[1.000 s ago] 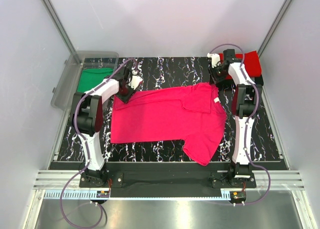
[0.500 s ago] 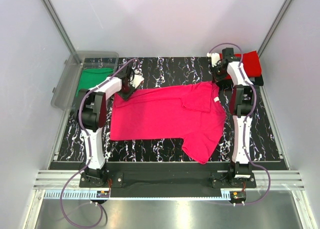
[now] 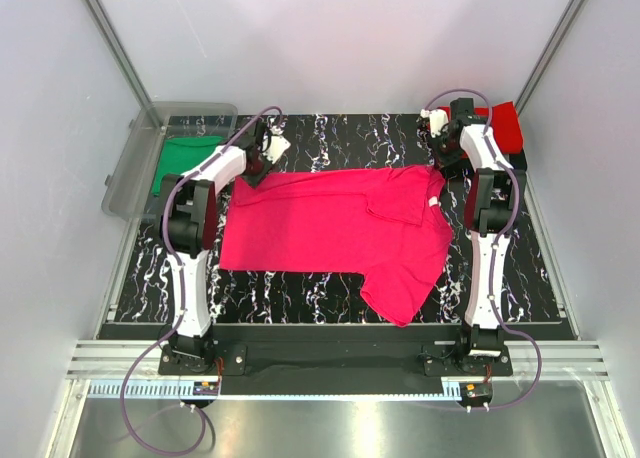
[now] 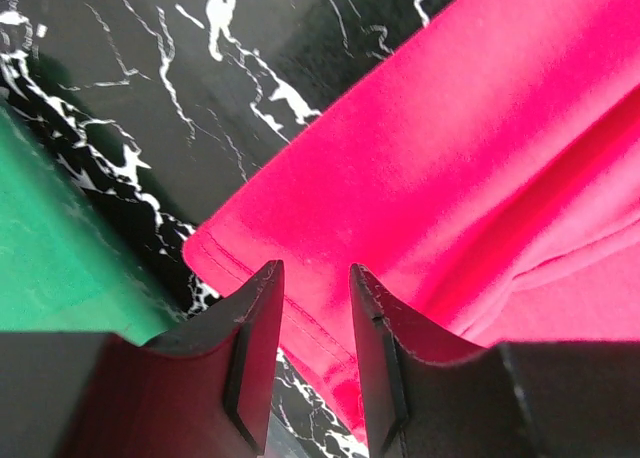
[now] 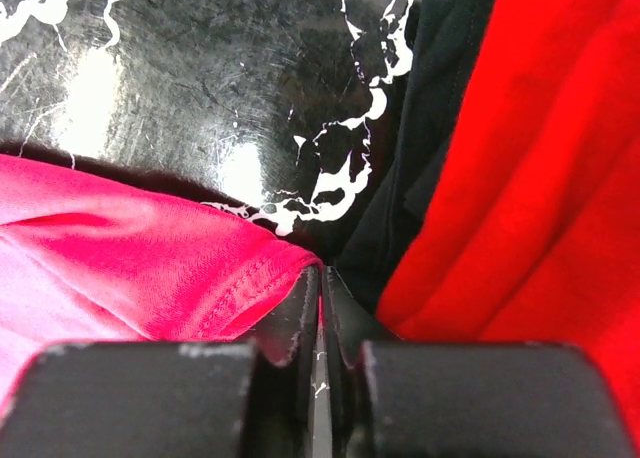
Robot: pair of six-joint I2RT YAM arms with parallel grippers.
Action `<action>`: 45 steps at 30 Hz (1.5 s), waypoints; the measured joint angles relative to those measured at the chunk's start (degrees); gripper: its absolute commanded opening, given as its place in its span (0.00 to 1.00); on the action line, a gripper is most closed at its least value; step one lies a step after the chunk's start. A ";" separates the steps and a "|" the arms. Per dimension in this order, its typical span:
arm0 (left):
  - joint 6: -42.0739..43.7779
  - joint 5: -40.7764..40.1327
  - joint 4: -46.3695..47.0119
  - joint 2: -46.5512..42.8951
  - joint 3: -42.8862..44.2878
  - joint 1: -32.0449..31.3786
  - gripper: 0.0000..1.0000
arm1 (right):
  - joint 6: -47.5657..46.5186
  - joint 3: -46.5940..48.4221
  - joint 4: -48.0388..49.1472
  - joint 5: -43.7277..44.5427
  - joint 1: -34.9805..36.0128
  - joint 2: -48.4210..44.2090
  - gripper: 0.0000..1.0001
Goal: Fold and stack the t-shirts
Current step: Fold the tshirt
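Here the magenta-pink t-shirt (image 3: 335, 233) lies spread, both pincers (image 4: 315, 318) (image 5: 320, 308) pinching its far corners.

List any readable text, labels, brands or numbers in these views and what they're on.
None readable.
White neck label on the pink t-shirt: too small to read from the overhead camera.
Red t-shirt, green t-shirt, plastic bin, marble tabletop: no print visible.
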 measured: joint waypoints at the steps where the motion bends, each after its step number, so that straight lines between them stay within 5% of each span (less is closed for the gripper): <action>1: -0.24 0.00 0.07 0.00 0.20 0.00 0.39 | 0.02 0.00 -0.07 0.07 0.00 -0.04 0.18; 3: -0.72 0.02 0.11 -0.31 0.46 0.00 0.41 | 0.55 0.00 -0.22 0.13 0.00 -0.17 0.34; 6: -1.95 0.20 -0.50 -2.69 0.46 0.00 0.43 | 1.09 -0.02 -1.11 -0.42 0.00 -1.11 0.41; 17: 3.17 1.18 1.84 -22.53 -13.62 0.00 0.46 | 0.98 -12.55 -0.85 -7.63 0.61 -22.80 0.44; 22: 7.76 1.64 -0.61 -19.74 -19.69 0.00 0.48 | -0.20 -22.38 -1.18 -10.78 3.10 -31.74 0.45; 31: 10.14 1.55 -1.68 -11.41 -15.32 0.00 0.48 | -0.13 -32.41 -2.36 -13.79 7.93 -36.30 0.45; 37: 10.88 1.09 -1.81 -8.15 -11.45 0.00 0.27 | 0.07 -35.08 -2.40 -14.40 8.33 -39.78 0.45; 43: 12.02 1.01 -3.87 -7.15 -10.56 0.02 0.33 | 0.39 -38.69 -2.45 -15.37 8.39 -41.77 0.45; 45: 12.20 1.05 -4.79 -7.15 -10.56 0.02 0.21 | 0.33 -40.52 -2.51 -15.54 8.52 -42.27 0.45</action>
